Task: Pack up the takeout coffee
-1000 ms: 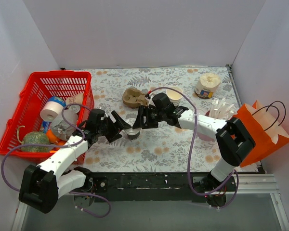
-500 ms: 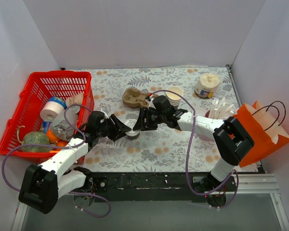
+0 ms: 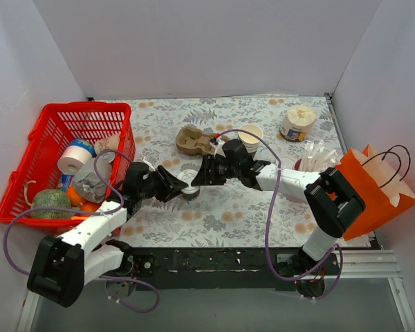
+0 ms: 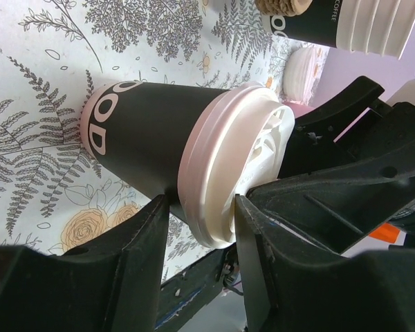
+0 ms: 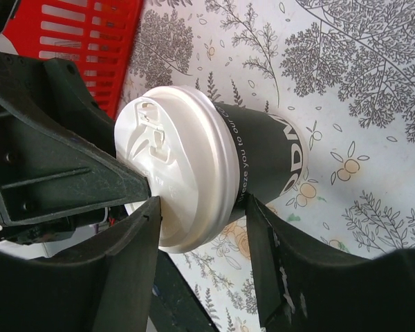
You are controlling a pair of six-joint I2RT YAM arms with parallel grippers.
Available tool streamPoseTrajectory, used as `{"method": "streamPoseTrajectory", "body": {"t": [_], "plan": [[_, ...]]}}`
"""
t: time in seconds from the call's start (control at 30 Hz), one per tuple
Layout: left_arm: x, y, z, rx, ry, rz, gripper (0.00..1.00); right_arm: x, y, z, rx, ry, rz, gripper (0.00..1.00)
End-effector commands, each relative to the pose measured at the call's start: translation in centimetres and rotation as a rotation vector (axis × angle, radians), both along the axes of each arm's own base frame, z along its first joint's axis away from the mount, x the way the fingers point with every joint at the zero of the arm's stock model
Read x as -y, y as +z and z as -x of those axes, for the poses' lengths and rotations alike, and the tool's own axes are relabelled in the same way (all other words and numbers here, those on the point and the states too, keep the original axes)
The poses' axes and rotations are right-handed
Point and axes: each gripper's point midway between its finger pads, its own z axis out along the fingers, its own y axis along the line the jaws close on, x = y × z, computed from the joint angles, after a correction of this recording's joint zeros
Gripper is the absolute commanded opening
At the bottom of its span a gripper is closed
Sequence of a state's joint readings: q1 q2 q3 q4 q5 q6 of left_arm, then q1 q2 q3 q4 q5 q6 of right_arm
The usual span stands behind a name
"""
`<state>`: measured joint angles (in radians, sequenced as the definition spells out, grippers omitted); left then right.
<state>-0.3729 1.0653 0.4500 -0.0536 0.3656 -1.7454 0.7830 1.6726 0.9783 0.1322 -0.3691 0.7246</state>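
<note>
Left wrist, left end effector clamped on black "OOD" cup (image 4: 145, 138); right end effector also gripping it

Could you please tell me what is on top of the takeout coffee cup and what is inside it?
A white plastic lid sits on the dark takeout coffee cup. It covers the cup's mouth, so whatever is inside cannot be seen.

Robot test cell, laboratory type: plain white panel walls (image 3: 207, 48) closing in behind and to both sides of the left claw (image 3: 173, 187) and right claw (image 3: 199, 173), floral-print table cover (image 3: 221, 211) beneath them, metal mounting rail (image 3: 373, 257) and purple cables (image 3: 267, 228) on their near side.
</note>
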Motion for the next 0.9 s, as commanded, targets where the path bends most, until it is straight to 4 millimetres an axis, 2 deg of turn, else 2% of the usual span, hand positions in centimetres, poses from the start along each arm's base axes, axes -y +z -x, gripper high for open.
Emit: {"method": "streamPoseTrajectory", "body": {"t": [0.0, 0.07, 0.13, 0.17, 0.23, 0.3, 0.33, 0.37, 0.4, 0.5, 0.57, 0.67, 0.87], "plan": [[-2.4, -7.1, 3.9, -0.216, 0.023, -0.135, 0.23, 1.9, -5.3, 0.8, 0.089, 0.052, 0.143, 0.50], [-2.6, -7.4, 4.2, -0.214, 0.029, -0.139, 0.24, 1.8, -5.5, 0.9, 0.100, 0.075, 0.146, 0.51], [-2.5, -7.2, 4.3, -0.211, 0.023, -0.130, 0.35, 1.8, -5.8, 1.2, 0.067, 0.091, 0.160, 0.53], [-2.3, -6.8, 4.3, -0.208, 0.017, -0.117, 0.39, 1.1, -4.7, 0.7, 0.074, 0.087, 0.146, 0.54], [-1.8, -5.5, 3.8, -0.173, 0.004, -0.092, 0.51, 0.8, -4.1, 0.3, 0.069, 0.089, 0.156, 0.55], [-1.3, -3.8, 3.1, -0.134, -0.005, -0.068, 0.52, 0.4, -2.7, -0.3, 0.074, 0.088, 0.175, 0.56], [-1.2, -3.3, 2.9, -0.120, -0.009, -0.063, 0.60, 0.3, -2.1, -0.9, 0.082, 0.073, 0.187, 0.57], [-1.2, -2.8, 2.8, -0.115, -0.010, -0.062, 0.65, 1.1, -2.5, -0.5, 0.047, 0.074, 0.241, 0.58], [-1.0, -2.3, 2.5, -0.104, -0.011, -0.059, 0.71, 0.6, -1.6, -1.3, 0.058, 0.067, 0.246, 0.60], [-0.7, -0.5, 1.5, -0.068, -0.019, -0.054, 0.83, 1.0, -1.7, -1.5, 0.033, 0.054, 0.290, 0.66], [-0.5, 0.7, 1.0, -0.046, -0.022, -0.052, 0.92, 0.4, -0.8, -1.8, 0.035, 0.061, 0.265, 0.69], [-0.4, 2.2, 0.8, -0.017, -0.026, -0.043, 0.98, -0.1, 0.8, -2.4, 0.051, 0.052, 0.234, 0.74], [-1.5, 3.3, 0.6, 0.004, 0.029, -0.087, 0.98, -0.7, 4.2, -2.7, 0.086, 0.042, 0.152, 0.79]]}}
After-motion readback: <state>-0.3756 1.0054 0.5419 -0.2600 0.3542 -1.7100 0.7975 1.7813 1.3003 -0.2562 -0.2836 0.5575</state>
